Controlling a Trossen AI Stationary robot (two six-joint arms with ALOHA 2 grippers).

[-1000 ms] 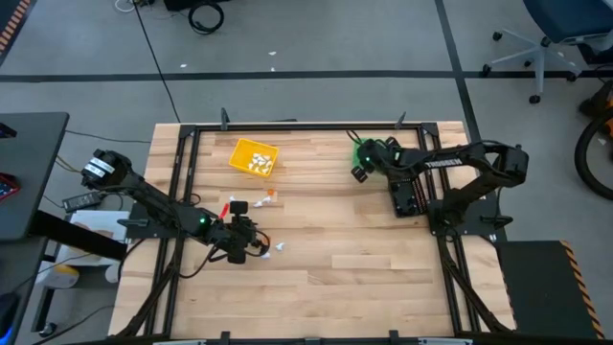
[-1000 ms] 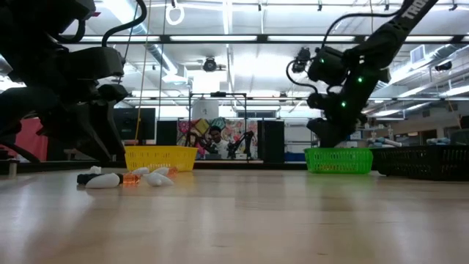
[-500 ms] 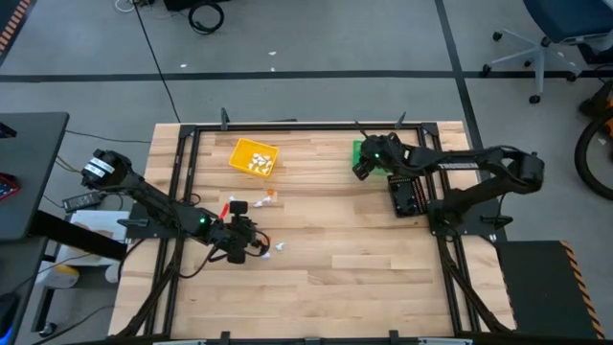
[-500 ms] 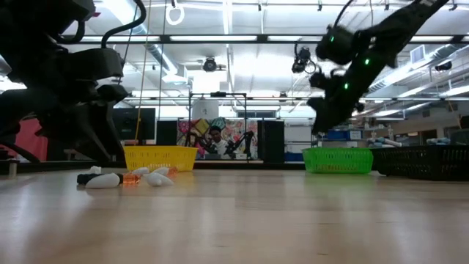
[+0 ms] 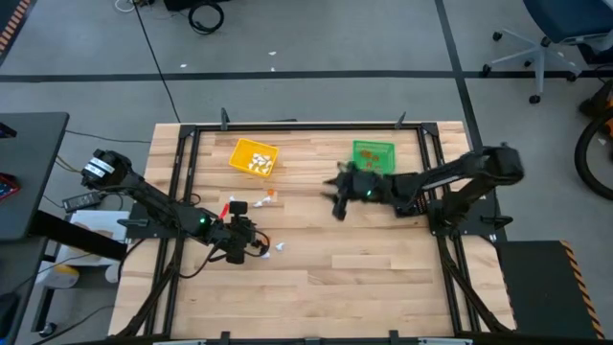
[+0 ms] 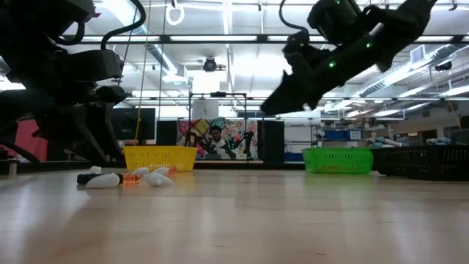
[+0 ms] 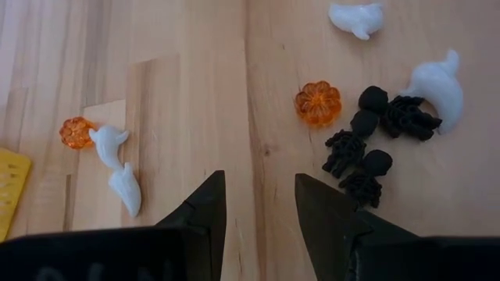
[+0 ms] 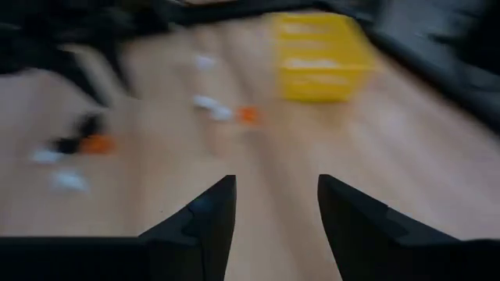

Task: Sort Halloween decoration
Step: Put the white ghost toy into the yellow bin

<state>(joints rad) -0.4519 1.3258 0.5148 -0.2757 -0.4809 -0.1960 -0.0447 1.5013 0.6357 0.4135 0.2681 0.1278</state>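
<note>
White, orange, black trinkets (image 7: 367, 133) scattered on table.

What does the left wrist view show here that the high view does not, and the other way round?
Only the left wrist view tells the trinkets apart: black skeleton figures, orange pumpkins and white ghosts, with the open left gripper above bare wood. Only the high view shows the green bin, the whole yellow bin and the right gripper, empty over mid-table. Both show the trinket cluster beside the left gripper.
</note>
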